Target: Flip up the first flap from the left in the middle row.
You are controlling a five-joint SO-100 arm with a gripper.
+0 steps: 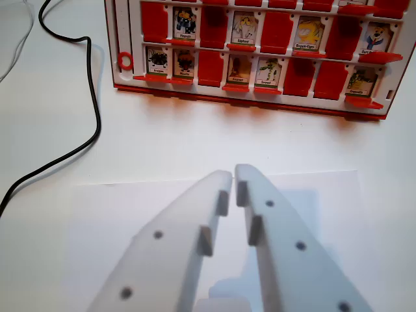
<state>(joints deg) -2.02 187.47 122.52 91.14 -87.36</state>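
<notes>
Gripper [234, 174] pinched closed on nothing, well short of the red flap [155, 23] up ahead, off toward the wrist view's left.

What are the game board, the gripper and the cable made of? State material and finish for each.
Game board: seemingly moulded plastic, glossy red and white, with printed picture cards.
Gripper: probably 3D-printed plastic, matte white, blocky with round holes.
Cable: likely rubber- or PVC-sheathed, smooth black, curving loosely.

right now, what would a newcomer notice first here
The white claw fills the bottom centre, its two fingers nearly touching with nothing between them. Beyond it, along the top, stands a red Guess Who game board with some character flaps up and others down. A black cable snakes down the left.
</notes>
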